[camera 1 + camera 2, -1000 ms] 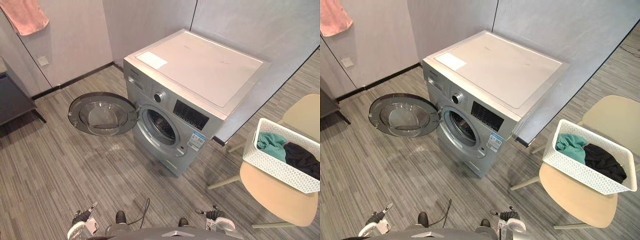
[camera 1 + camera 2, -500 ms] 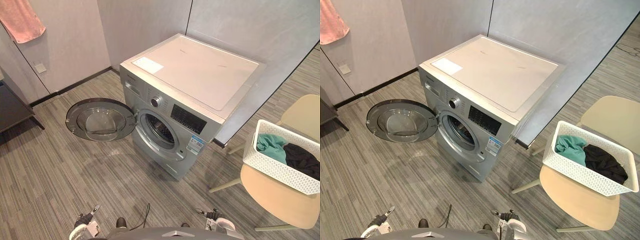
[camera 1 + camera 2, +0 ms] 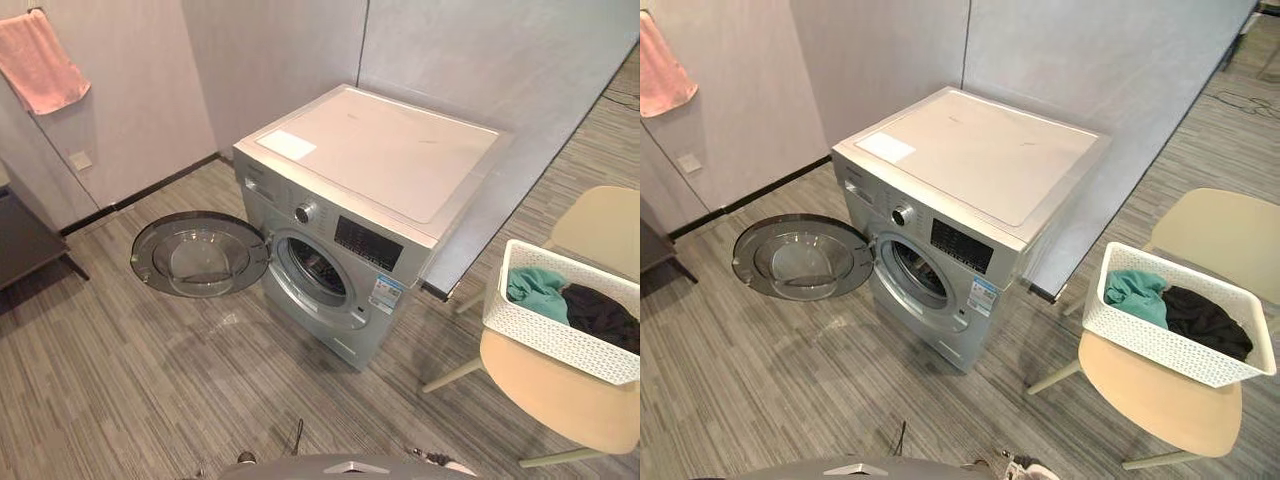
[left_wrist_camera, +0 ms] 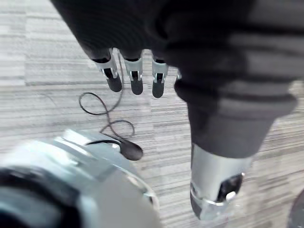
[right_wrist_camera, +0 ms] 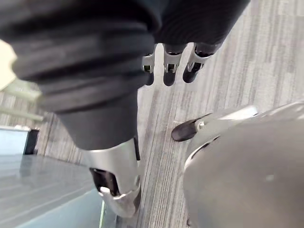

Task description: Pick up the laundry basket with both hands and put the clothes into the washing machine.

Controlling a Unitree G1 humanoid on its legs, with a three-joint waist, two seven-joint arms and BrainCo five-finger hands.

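**Desk:** What's the biggest thing in front of you?

**Me:** The washing machine [image 3: 370,190]. I see it in the middle of the frame, and its round door [image 3: 200,255] is swung wide open at centre left, low over the striped floor [image 3: 120,380].

**Desk:** And the laundry basket?

**Me:** It's at the right edge. A pale chair [image 3: 560,400] stands at lower right, and the white laundry basket [image 3: 555,338] sits on its seat, well apart from the machine. The chair's backrest stands just above it in the frame. The clothes are in the basket: I make out a teal piece [image 3: 537,288] at the end nearer the machine, with a black piece [image 3: 600,315] beside it.

**Desk:** Hands?

**Me:** My left robot hand [image 4: 136,78] hangs over the floor with its fingers straight and loose and the thumb apart, holding nothing. My right robot hand [image 5: 169,66] is the same, relaxed and empty above the floor.
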